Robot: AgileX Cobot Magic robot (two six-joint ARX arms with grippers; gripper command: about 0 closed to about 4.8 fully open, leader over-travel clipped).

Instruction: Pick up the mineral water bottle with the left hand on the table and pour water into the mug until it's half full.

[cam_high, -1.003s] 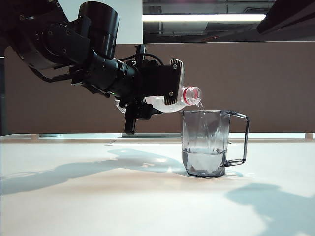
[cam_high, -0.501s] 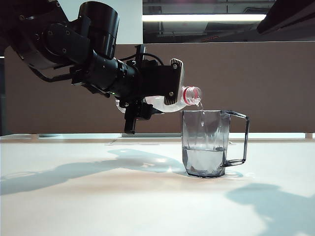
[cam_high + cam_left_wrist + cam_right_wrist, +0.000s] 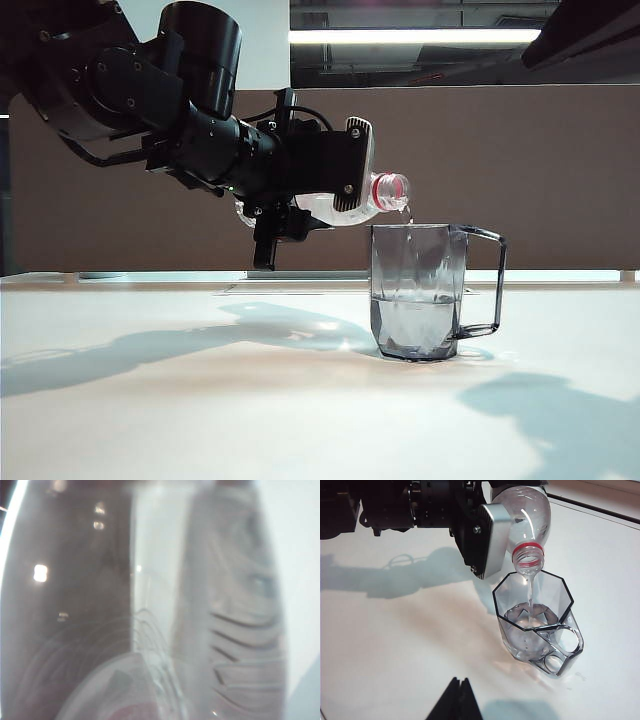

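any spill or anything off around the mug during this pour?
Nothing stands out. Left gripper holds the mineral water bottle tipped over the mug; the water falls inside the rim. Table shows no puddle. Right gripper idles nearby.

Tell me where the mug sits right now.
In the exterior view the mug stands upright on the table, right of centre, directly under the mouth of the mineral water bottle tipped by the left gripper.

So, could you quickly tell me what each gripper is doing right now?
Left gripper: shut on the mineral water bottle, tipped over the mug.
Right gripper: fingertips together, empty.
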